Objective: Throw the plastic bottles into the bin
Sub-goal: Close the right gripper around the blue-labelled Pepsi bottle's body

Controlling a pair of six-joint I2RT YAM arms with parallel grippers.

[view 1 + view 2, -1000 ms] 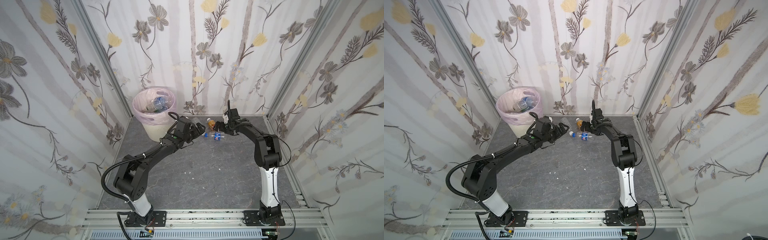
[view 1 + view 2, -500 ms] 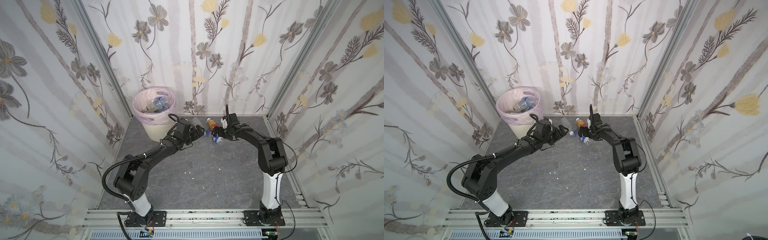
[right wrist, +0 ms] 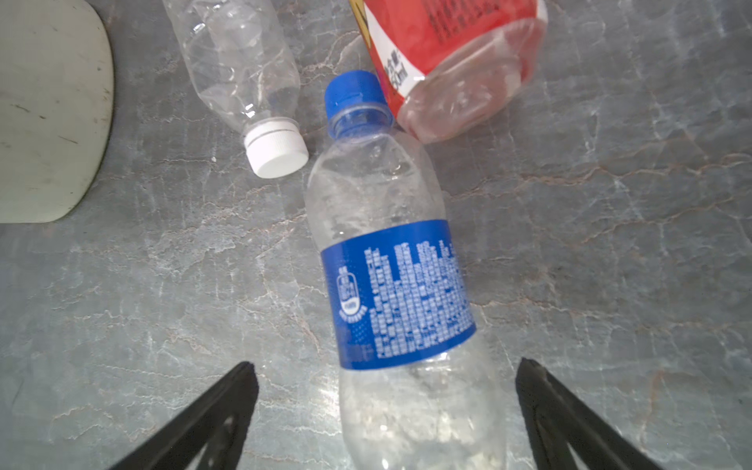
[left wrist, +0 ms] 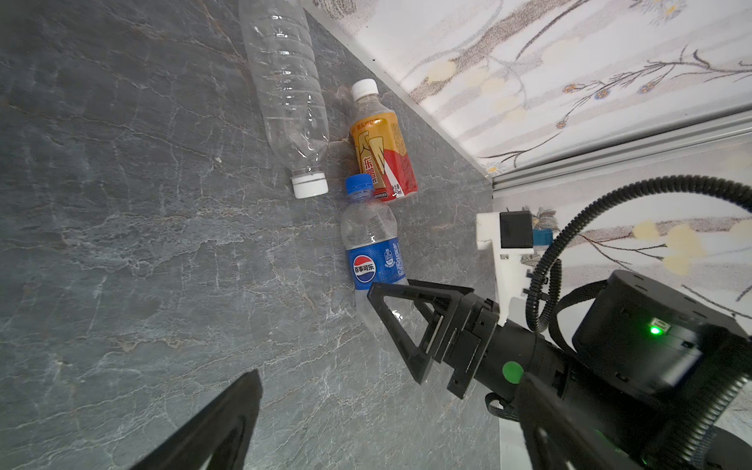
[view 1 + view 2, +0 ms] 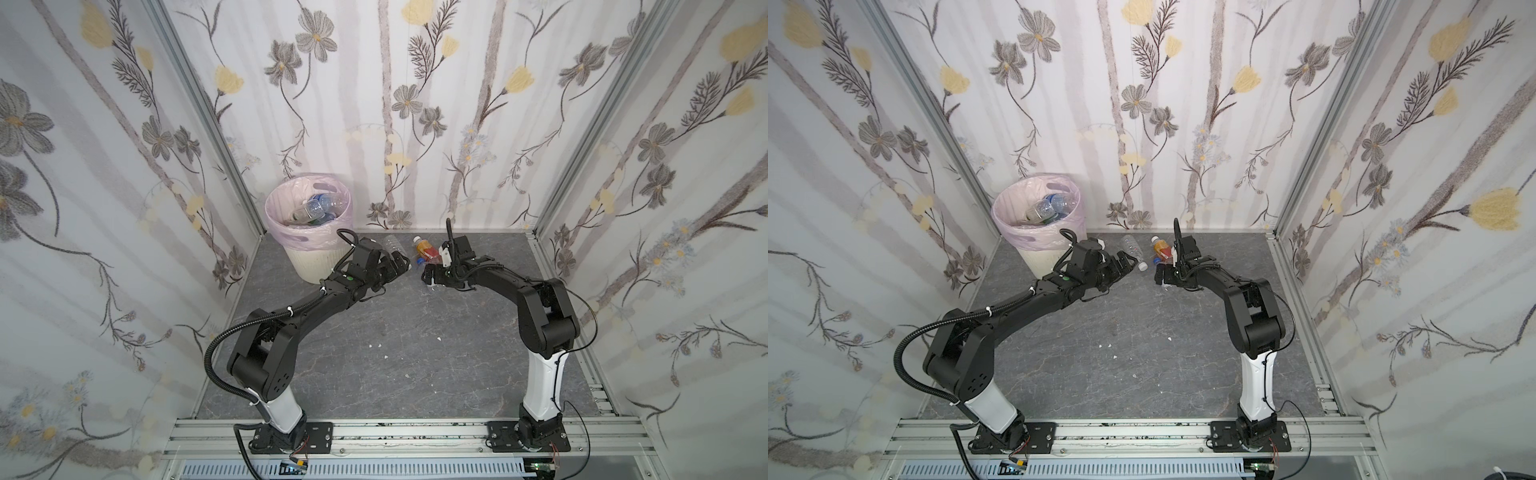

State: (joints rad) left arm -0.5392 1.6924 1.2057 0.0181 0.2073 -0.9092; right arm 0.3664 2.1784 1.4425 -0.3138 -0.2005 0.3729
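Right wrist view: blue-label bottle (image 3: 390,285) lies flat on the grey worktop (image 3: 610,264). Clear body, blue cap. Its base end sits between the fingers (image 3: 211,407) of the right end effector (image 3: 385,362), which is spread wide. No contact visible. —Lin

Others nearby? —Ravi

Two. One clear bottle (image 3: 240,69), no label, with its white cap just beside the blue cap. One orange-red bottle (image 3: 455,61), yellow-and-red label, white cap seen in the left wrist view, base against the blue cap. —Lin

So three loose. Where? —Ravi

In both top views: near the back wall (image 5: 415,124), between the two arms' tips, right of the bin (image 5: 303,262). —Lin

Bin? —Ravi

One. Cream, ribbed, pink liner (image 5: 274,220), back-left corner. Bottles piled inside, mostly clear, one with a blue label. Can't count them. —Lin

And the left end effector (image 5: 399,266)? —Ravi

Spread, holding nothing, just by the clear bottle. —Lin
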